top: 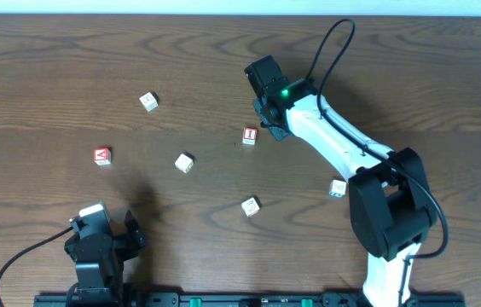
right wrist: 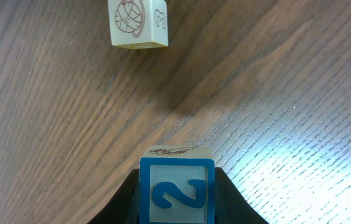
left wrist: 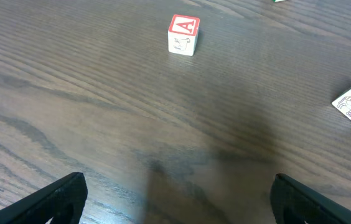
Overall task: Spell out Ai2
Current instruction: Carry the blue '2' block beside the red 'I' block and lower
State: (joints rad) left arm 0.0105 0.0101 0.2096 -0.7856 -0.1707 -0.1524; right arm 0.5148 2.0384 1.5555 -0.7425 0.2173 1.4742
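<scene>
Blue 2 block [right wrist: 177, 190] clamped in right gripper [top: 268, 121], near red I block [top: 250, 135] mid-table, left gripper [left wrist: 178, 202] spread wide by front-left corner.

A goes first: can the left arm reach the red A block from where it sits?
Probably yes: the A block lies ahead of the open left tool, only bare table between them.

The right arm [top: 334, 136] has glossy white links between bulky black joint housings [top: 390, 209], a lit green light [top: 285, 92] on its black wrist block, and a thin black cable [top: 326, 47] looping off. The left arm [top: 95, 251] is black with a pale cap [top: 92, 210] and a trailing black cable [top: 27, 250]. Both arms' fingers [left wrist: 54, 199] are matte black.
</scene>
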